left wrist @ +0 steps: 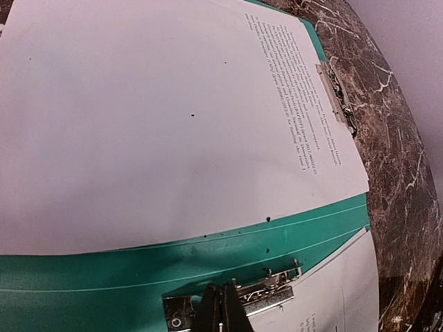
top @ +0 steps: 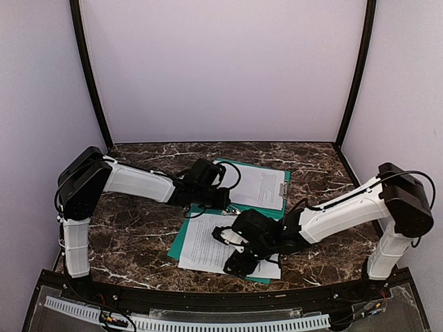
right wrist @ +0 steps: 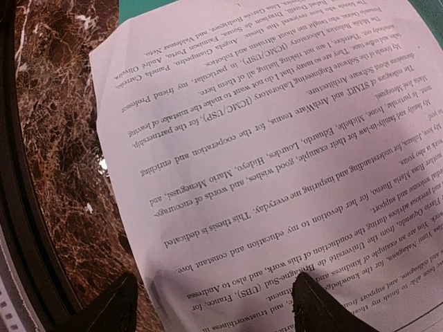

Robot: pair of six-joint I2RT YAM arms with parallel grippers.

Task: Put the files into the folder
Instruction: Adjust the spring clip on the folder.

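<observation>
Top external: teal folder point(top: 177, 243) lies open flat on marble tbl point(top: 131, 235), roughly centre. One file on each half. Far sheet point(top: 259, 187) sits on far-right half, green border showing round it. Near sheet point(top: 204, 249) sits on near half, skewed a bit.

L gripper point(top: 208, 197) is low over the folder's mid strip, btwn the two sheets. R gripper point(top: 232, 250) is down over the near sheet, towards its right side.

L wrist view: L gripper point(left wrist: 223, 299) fingers pressed together, tips right at the metal clip point(left wrist: 239, 299) on the green strip point(left wrist: 104, 283). Can't tell if any clip part is nipped btwn them. Far sheet point(left wrist: 173, 124) fills most of the view, flat, text along one edge. Second clip point(left wrist: 336, 97) lies at that sheet's far edge. Corner of near sheet point(left wrist: 346, 290) shows beside the clip.

R wrist view: R gripper point(right wrist: 214, 280) spread wide, one finger point(right wrist: 124, 304) each side, holding nothing. Near sheet point(right wrist: 277, 173) lies flat under it, printed side up. Sheet's one edge borders bare marble point(right wrist: 55, 152); sliver of green point(right wrist: 145, 8) past its far corner.
</observation>
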